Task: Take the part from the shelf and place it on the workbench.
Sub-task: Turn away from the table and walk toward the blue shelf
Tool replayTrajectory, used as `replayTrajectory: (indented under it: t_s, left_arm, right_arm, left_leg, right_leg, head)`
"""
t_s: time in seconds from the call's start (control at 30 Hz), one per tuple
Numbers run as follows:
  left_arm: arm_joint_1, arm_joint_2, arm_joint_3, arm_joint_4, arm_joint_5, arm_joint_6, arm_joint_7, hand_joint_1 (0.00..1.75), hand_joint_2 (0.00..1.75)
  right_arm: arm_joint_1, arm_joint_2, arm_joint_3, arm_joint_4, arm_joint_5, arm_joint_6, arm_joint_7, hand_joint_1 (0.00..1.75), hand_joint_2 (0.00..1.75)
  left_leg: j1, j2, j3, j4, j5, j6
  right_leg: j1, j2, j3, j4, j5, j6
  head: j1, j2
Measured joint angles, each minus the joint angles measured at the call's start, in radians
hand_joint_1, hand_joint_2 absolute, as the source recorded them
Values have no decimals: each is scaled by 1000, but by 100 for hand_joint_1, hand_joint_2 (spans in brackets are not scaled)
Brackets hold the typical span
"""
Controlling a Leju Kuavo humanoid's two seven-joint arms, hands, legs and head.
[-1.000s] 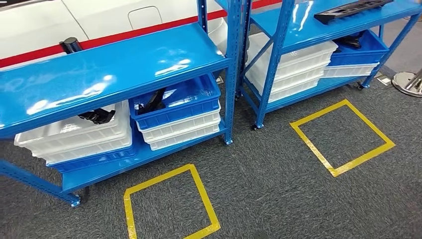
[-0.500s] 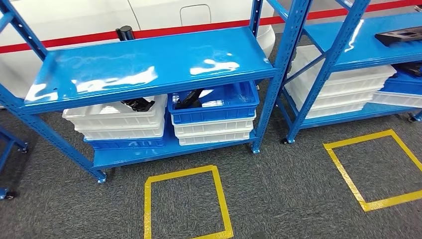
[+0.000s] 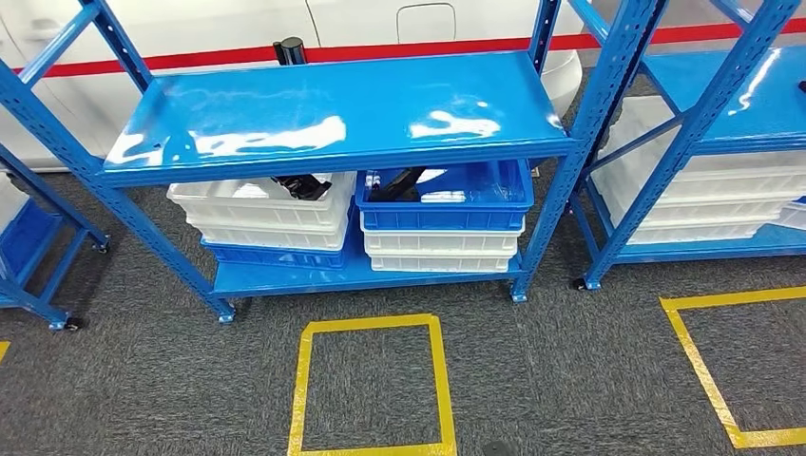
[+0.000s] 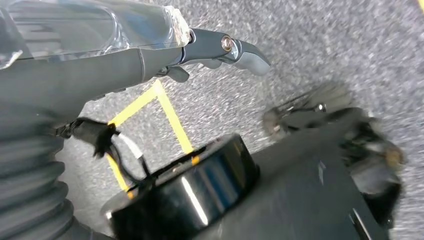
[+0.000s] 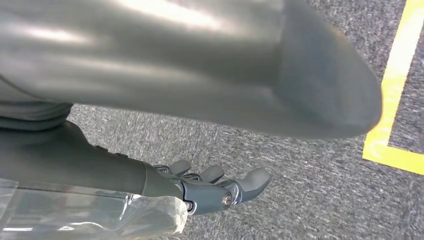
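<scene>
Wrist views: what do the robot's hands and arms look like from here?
Left hand: dark grey fingers with a lighter grey tip, a brass-coloured screw at a joint, clear plastic wrap over the back. Behind it sits a grey ribbed cover with a black cable alongside. Right hand: the same dark grey build, a screw at a joint, clear plastic wrap, and a smooth grey thumb.

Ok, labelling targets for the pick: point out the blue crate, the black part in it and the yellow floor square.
blue crate (image 3: 447, 218), head view, front wall.
black part (image 3: 397, 181), head view, its middle.
yellow floor square (image 3: 300, 385), head view, left tape edge.
</scene>
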Motion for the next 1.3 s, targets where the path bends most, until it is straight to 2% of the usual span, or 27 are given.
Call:
replayTrajectory:
  t_s: [0.03, 0.1, 0.17, 0.2, 0.23, 0.3, 0.33, 0.37, 0.4, 0.47, 0.5, 0.53, 0.57, 0.67, 0.73, 0.8, 0.83, 0.87, 0.9, 0.97, 1.03, 1.1, 1.17, 1.2, 1.23, 1.3]
  left_arm:
    - [1, 0, 0, 0, 0, 0, 2, 0, 175]
    - [0, 0, 0, 0, 1, 3, 10, 0, 175]
    - [-2, -2, 0, 0, 5, 2, 21, 0, 175]
    - [-4, -3, 0, 0, 7, 0, 25, 0, 175]
    - [-5, -4, 0, 0, 9, -2, 29, 0, 175]
    - [-7, -4, 1, 0, 8, -7, 32, 0, 175]
    - [-8, -4, 3, -1, 4, -9, 33, 0, 175]
    - [-8, -4, 6, -2, -2, -13, 32, 0, 175]
    - [-8, -4, 10, -5, -11, -17, 29, 0, 175]
    - [-8, -4, 23, -13, -32, -27, 22, 0, 175]
    - [-8, -4, 31, -18, -42, -32, 19, 0, 175]
    - [-7, -4, 41, -22, -54, -38, 15, 0, 175]
    - [-5, -3, 51, -25, -65, -44, 11, 0, 175]
    - [11, -2, 85, -33, -100, -62, -2, 0, 175]
    - [23, -2, 111, -36, -122, -74, -12, 0, 87]
    - [36, 0, 141, -38, -142, -87, -22, 0, 0]
    - [44, 1, 158, -39, -151, -94, -27, 0, 0]
    - [53, 2, 174, -39, -160, -100, -31, 0, 0]
    - [64, 2, 190, -40, -170, -105, -35, 0, 0]
    - [90, 5, 221, -40, -192, -114, -39, 0, 0]
    - [116, 10, 252, -40, -213, -124, -45, 0, 0]
    - [139, 14, 286, -40, -235, -135, -53, 0, 0]
    - [157, 16, 320, -40, -261, -146, -61, 0, 0]
    - [164, 18, 336, -41, -274, -152, -64, 0, 0]
    - [167, 20, 351, -42, -286, -157, -69, 0, 0]
    - [167, 23, 382, -50, -307, -168, -77, 0, 0]
  right_arm:
    - [0, 0, 0, 0, -1, 0, 1, 0, 0]
    - [0, 1, 0, 0, 2, 0, 4, 0, 0]
    - [-2, 2, 0, 0, 6, 0, 7, 0, 87]
    - [-3, 3, 0, 0, 7, 0, 8, 0, 131]
    - [-3, 3, 0, 0, 8, 0, 9, 0, 175]
    - [5, 3, -1, 0, 13, 0, 15, 0, 175]
    - [13, 3, -3, 0, 20, 0, 18, 0, 175]
    - [24, 3, -8, 0, 29, 0, 21, 0, 175]
    - [36, 3, -15, 1, 41, 0, 24, 0, 175]
    - [58, 3, -34, 3, 68, 0, 27, 0, 175]
    - [67, 4, -45, 4, 82, 0, 27, 0, 175]
    - [75, 5, -57, 5, 98, 0, 29, 0, 175]
    - [83, 6, -70, 5, 114, 0, 30, 0, 175]
    - [102, 8, -111, 5, 165, 0, 35, 0, 175]
    - [107, 10, -141, 4, 199, 0, 37, 0, 87]
    - [111, 13, -176, -2, 233, 0, 38, 0, 0]
    - [112, 16, -194, -8, 249, 0, 39, 0, 0]
    - [113, 18, -212, -15, 264, 0, 39, 0, 0]
    - [111, 20, -230, -24, 279, 0, 40, 0, 0]
    - [105, 24, -266, -47, 309, 0, 40, 0, 0]
    - [99, 28, -305, -70, 339, 0, 41, 0, 0]
    - [100, 32, -344, -88, 370, 0, 43, 0, 0]
    - [108, 35, -383, -100, 402, 0, 46, 0, 0]
    - [115, 36, -403, -103, 418, 0, 48, 0, 0]
    - [125, 36, -421, -105, 434, 0, 49, 0, 0]
    - [155, 36, -458, -105, 463, 0, 53, 0, 0]
  left_leg:
    - [-4, 6, 17, -36, 7, 4]
    - [-11, 5, 19, -48, 4, 13]
    - [-6, -1, 27, -59, 9, 26]
    - [-3, -4, 33, -65, 11, 32]
    - [1, -6, 38, -69, 13, 37]
    - [0, -11, 41, -70, 11, 42]
    - [1, -16, 42, -69, 10, 43]
    - [2, -22, 43, -69, 8, 42]
    - [4, -29, 47, -68, 6, 39]
    - [8, -39, 53, -63, -3, 28]
    - [7, -42, 53, -56, -10, 21]
    - [6, -44, 52, -52, -16, 14]
    - [5, -45, 51, -49, -20, 10]
    - [11, -42, 50, -41, -29, 2]
    - [13, -33, 19, 33, -72, -4]
    - [12, -28, -46, 173, -136, -8]
    - [11, -28, -74, 230, -155, -8]
    - [10, -28, -85, 254, -157, -6]
    - [9, -27, -78, 238, -139, -3]
    - [3, -21, -16, 108, -70, 10]
    - [-7, -9, 37, -13, -29, 22]
    - [-16, -5, 46, -43, -27, 27]
    - [-15, -9, 52, -54, -20, 33]
    - [-12, -9, 57, -61, -16, 37]
    - [-9, -9, 62, -68, -12, 42]
    - [-8, -9, 65, -70, -12, 48]
  right_leg:
    - [1, -1, 1, 0, -2, 4]
    - [1, -5, 2, -2, -3, 14]
    - [-2, 2, 3, 9, -14, 23]
    - [-2, 12, -8, 37, -31, 26]
    - [-3, 24, -31, 87, -58, 29]
    - [-3, 38, -102, 222, -115, 32]
    - [-4, 39, -132, 272, -127, 34]
    - [-6, 39, -145, 288, -119, 37]
    - [-8, 39, -140, 263, -92, 40]
    - [-16, 41, -89, 136, -16, 47]
    - [-19, 46, -64, 77, 9, 48]
    - [-20, 51, -48, 39, 20, 46]
    - [-19, 55, -41, 23, 20, 41]
    - [-13, 55, -40, 19, 18, 18]
    - [-13, 51, -39, 18, 19, 7]
    - [-9, 44, -39, 18, 17, 1]
    - [-7, 41, -38, 18, 16, -1]
    - [-5, 38, -37, 18, 15, -2]
    - [-4, 36, -35, 18, 14, -3]
    - [-2, 35, -30, 17, 12, -3]
    - [1, 35, -28, 17, 10, 1]
    - [1, 31, -27, 15, 8, 10]
    - [-2, 30, -24, 17, 5, 21]
    - [-2, 32, -29, 32, -7, 25]
    - [-1, 35, -44, 67, -29, 28]
    - [-2, 40, -104, 194, -94, 31]
  head:
    - [0, 0]
    - [0, 0]
    - [1, 0]
    - [2, 0]
    - [3, 0]
    - [6, 0]
    - [6, 0]
    - [6, 0]
    - [6, 0]
    - [7, 0]
    - [7, 0]
    - [7, 0]
    - [7, 0]
    - [6, 0]
    - [5, 0]
    - [3, 0]
    - [2, 0]
    - [2, 0]
    - [2, 0]
    - [2, 0]
    - [1, 0]
    - [1, 0]
    - [2, 0]
    - [2, 0]
    - [3, 0]
    - [5, 0]
